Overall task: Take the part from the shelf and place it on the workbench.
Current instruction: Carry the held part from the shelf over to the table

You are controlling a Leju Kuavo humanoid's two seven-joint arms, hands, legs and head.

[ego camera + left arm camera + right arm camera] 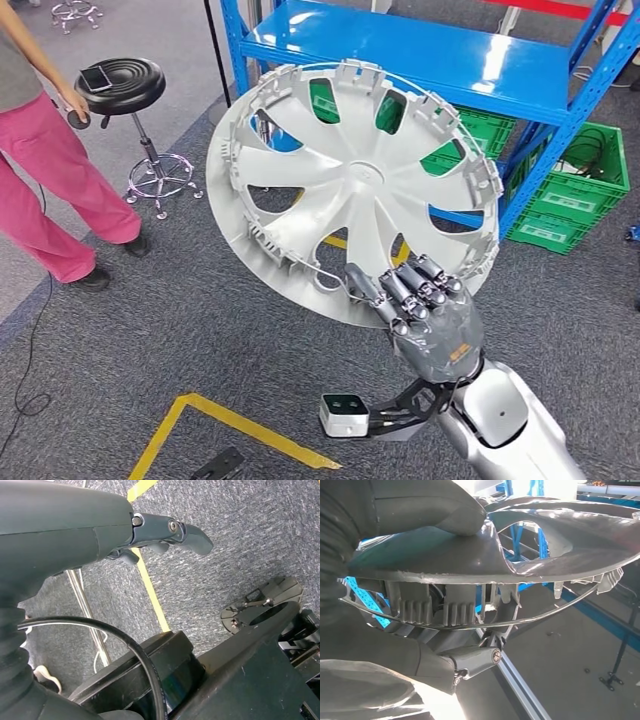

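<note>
Hubcap (355, 190) sits mid-frame, clear of the blue shelf (423, 50), pinched at its lower rim by my right robot hand (423, 305). I'd keep that grip firm and level while turning toward the surface. Left robot hand (166, 535) hangs, fingers apart, holding nothing.

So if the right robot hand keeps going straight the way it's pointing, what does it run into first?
Probably the blue shelf. The right robot hand grips the grey wheel cover by its rim, so the cover's far edge would likely meet the shelf first, though depth is hard to judge.
</note>
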